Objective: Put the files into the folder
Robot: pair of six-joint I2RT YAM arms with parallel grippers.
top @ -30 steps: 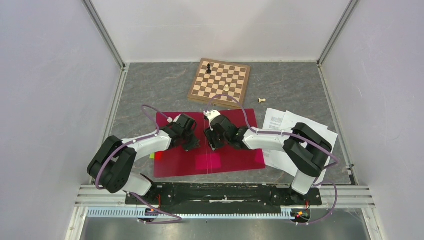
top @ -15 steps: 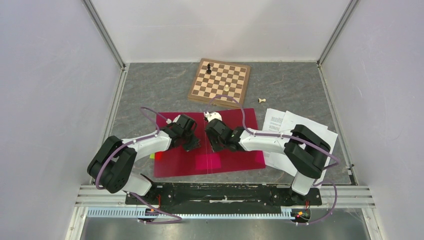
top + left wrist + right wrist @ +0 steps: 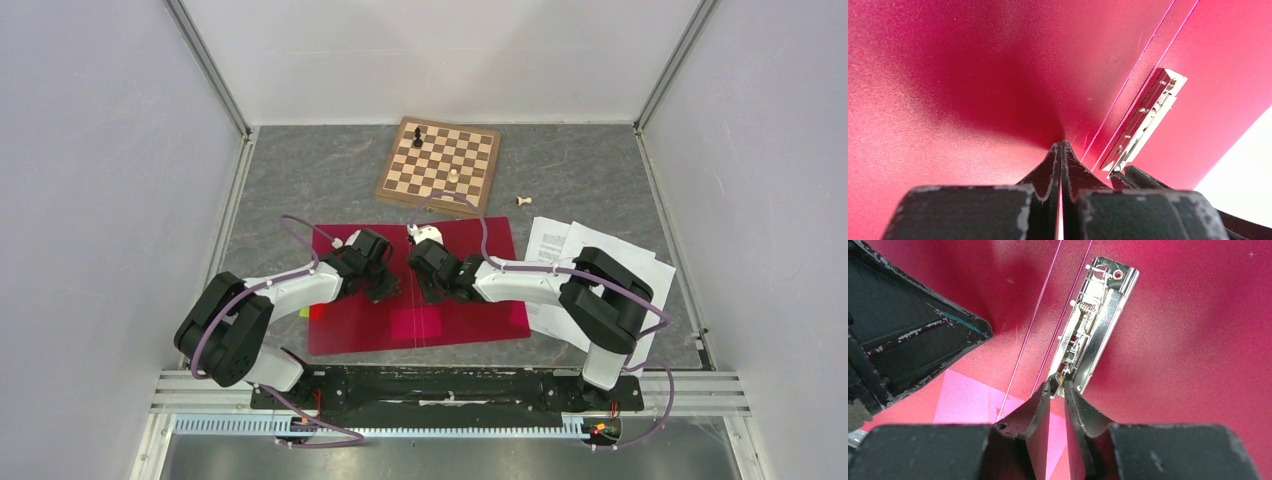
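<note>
The red folder (image 3: 470,320) lies open and flat on the table. Its metal clip (image 3: 1093,320) sits beside the centre crease and also shows in the left wrist view (image 3: 1145,117). My left gripper (image 3: 385,290) is shut and empty, its tips (image 3: 1061,144) pressed on the folder's left panel. My right gripper (image 3: 428,290) is slightly open at the near end of the clip (image 3: 1058,384). The left gripper's fingers (image 3: 918,335) show beside it. The files (image 3: 640,265), white sheets with printed text, lie on the table right of the folder, partly under my right arm.
A wooden chessboard (image 3: 440,160) with a black piece (image 3: 418,137) and a pale piece (image 3: 453,176) lies behind the folder. A loose pale chess piece (image 3: 523,201) lies on the table right of it. Walls close in on three sides.
My right gripper has turned slightly. The left gripper and folder have stayed put.
</note>
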